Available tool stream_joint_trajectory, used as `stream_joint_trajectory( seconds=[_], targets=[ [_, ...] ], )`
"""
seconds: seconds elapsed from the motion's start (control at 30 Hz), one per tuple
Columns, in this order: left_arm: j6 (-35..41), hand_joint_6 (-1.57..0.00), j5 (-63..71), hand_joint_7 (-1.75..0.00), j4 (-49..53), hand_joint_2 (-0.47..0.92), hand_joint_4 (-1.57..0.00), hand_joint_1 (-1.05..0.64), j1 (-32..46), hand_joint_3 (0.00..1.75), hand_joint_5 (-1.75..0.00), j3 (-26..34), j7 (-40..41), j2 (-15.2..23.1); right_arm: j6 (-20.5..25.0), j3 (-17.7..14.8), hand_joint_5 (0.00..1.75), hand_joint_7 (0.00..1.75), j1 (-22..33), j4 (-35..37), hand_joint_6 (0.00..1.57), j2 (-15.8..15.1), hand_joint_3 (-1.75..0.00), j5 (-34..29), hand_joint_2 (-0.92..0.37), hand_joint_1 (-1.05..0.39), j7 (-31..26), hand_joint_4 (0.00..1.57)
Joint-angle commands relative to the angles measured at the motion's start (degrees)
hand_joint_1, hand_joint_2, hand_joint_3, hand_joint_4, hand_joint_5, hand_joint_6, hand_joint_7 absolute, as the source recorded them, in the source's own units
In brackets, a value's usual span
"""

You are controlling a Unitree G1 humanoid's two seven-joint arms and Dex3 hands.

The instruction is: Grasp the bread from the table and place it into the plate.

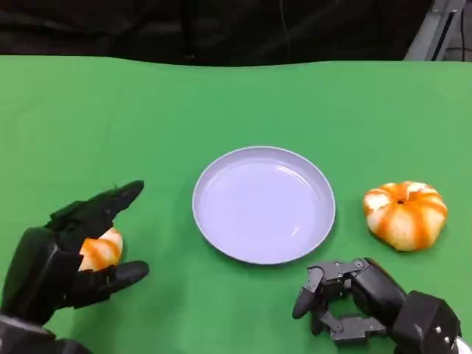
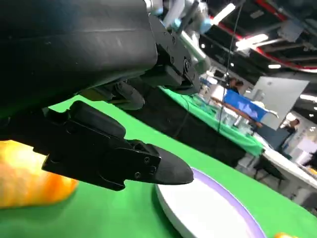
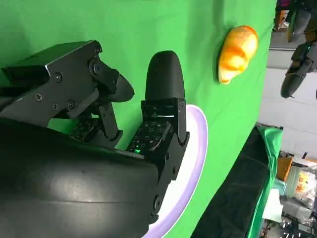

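At the near edge of the green table (image 1: 236, 103), toward its near-left corner, the left hand (image 1: 70, 254) hovers with its fingers (image 1: 110, 200) spread above a small orange-and-white bread piece (image 1: 101, 249). Fingers reach past the piece on its far side and the thumb hangs over its near side. The piece sits on the cloth below them. In the left wrist view the same piece is a blurred orange shape (image 2: 29, 181) resting on the green cloth under the hand's black fingers (image 2: 114, 158), with the plate's rim (image 2: 233, 201) just beyond the fingertips.

Toward the near-right corner, the right hand (image 1: 346, 299) rests low over the table with its fingers curled inward, holding nothing. It lies just on the near side of the plate; the right wrist view shows its fingers (image 3: 163, 84) beside the plate's lavender edge (image 3: 198, 153).

The lavender plate (image 1: 324, 193) sits at the middle of the table, upright and bare inside, between the two hands and a little farther off than both.

A pumpkin-shaped bread (image 1: 405, 214), orange with pale stripes, lies on the table right of the plate, near it but apart, toward the right edge and beyond the right hand. The piece by the left hand appears in the right wrist view too (image 3: 237, 53), on the cloth past the fingers.
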Motion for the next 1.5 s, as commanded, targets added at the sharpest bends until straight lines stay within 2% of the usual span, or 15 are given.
stream_joint_trajectory(
  seconds=[0.03,0.17,0.37,0.5,0.73,1.2,1.5],
  targets=[
    [8.4,-0.54,4.0,-0.04,-3.1,0.92,-0.5,-0.79,1.4,0.23,0.0,-2.0,5.4,3.6,-0.4,-0.4,1.31,0.92,-0.3,0.2,1.01,-0.7,-1.0,0.3,-0.61,0.2,-0.1,0.99],
    [14.4,-0.58,4.7,-0.04,-4.9,0.92,-0.48,-0.82,1.9,0.24,0.0,-4.1,7.2,5.1,-0.3,-0.4,1.31,0.92,-0.3,0.2,1.01,-0.8,-0.99,0.0,-0.62,0.21,-0.4,0.99],
    [17.1,-0.59,3.3,-0.03,-6.0,0.92,-0.47,-0.83,2.2,0.24,0.0,-6.7,8.3,6.3,-0.2,-0.3,1.3,0.9,-0.3,0.2,1.01,-0.8,-0.98,-0.1,-0.63,0.2,-0.6,0.99],
    [22.0,-0.61,4.3,-0.03,-5.4,0.92,-0.4,-0.83,1.8,0.24,0.0,-7.7,9.4,7.7,0.3,-0.3,1.31,0.9,-0.3,-0.1,1.02,-0.7,-0.98,0.1,-0.63,0.2,-0.3,0.99],
    [25.4,-0.61,3.1,-0.02,-4.4,0.92,-0.32,-0.83,1.4,0.22,0.0,-9.5,9.3,8.7,0.4,-0.3,1.31,0.9,-0.3,0.0,1.01,-0.7,-0.97,0.2,-0.63,0.21,-0.2,0.98],
    [27.4,-0.57,-1.9,0.0,-0.2,0.92,-0.24,-0.87,-0.3,0.26,0.0,-11.6,5.0,9.3,-0.1,-0.3,1.31,0.91,-0.2,-0.1,1.01,-0.8,-0.99,0.0,-0.62,0.21,-0.4,0.98],
    [25.0,-0.57,-4.0,0.0,4.6,0.92,-0.3,-0.85,-2.6,0.26,-0.02,-13.7,4.0,9.5,0.3,-0.3,1.31,0.91,-0.4,0.0,1.01,-0.8,-1.0,0.0,-0.61,0.2,-0.4,0.98]
  ],
)
